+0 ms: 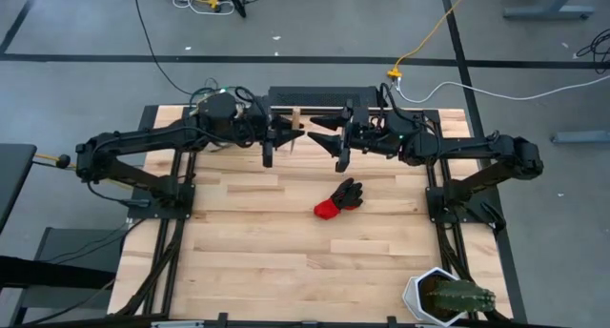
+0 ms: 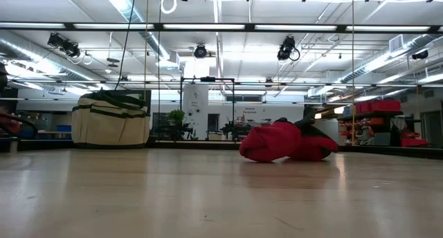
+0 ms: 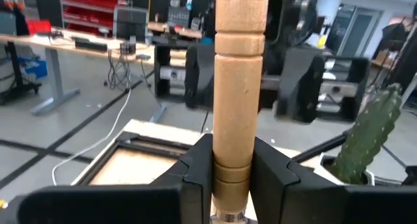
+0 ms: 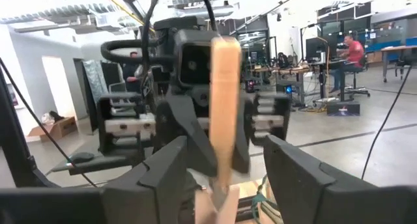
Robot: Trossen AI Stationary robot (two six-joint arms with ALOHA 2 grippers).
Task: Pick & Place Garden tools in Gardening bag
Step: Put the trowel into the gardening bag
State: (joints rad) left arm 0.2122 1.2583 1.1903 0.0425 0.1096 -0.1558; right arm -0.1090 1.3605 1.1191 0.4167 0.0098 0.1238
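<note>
A wooden-handled trowel hangs high above the table's far edge, between my two grippers, which face each other. My left gripper is shut on its handle. My right gripper is open; its fingers point at the same handle but stop short of it. The red-and-black glove lies flat on the table's middle. The beige gardening bag shows beyond the table at the left of the low view. The trowel's blade shows only in part. My left gripper pinches the wooden handle between its two fingers, near the end with the metal collar. The fingers come level from the table's left and lie across the handle. The trowel is lifted clear, well above the table.
A white pot with a green cactus stands at the table's near right corner. Bare wood lies around the glove and toward the near edge. Both arms reach along the far edge.
</note>
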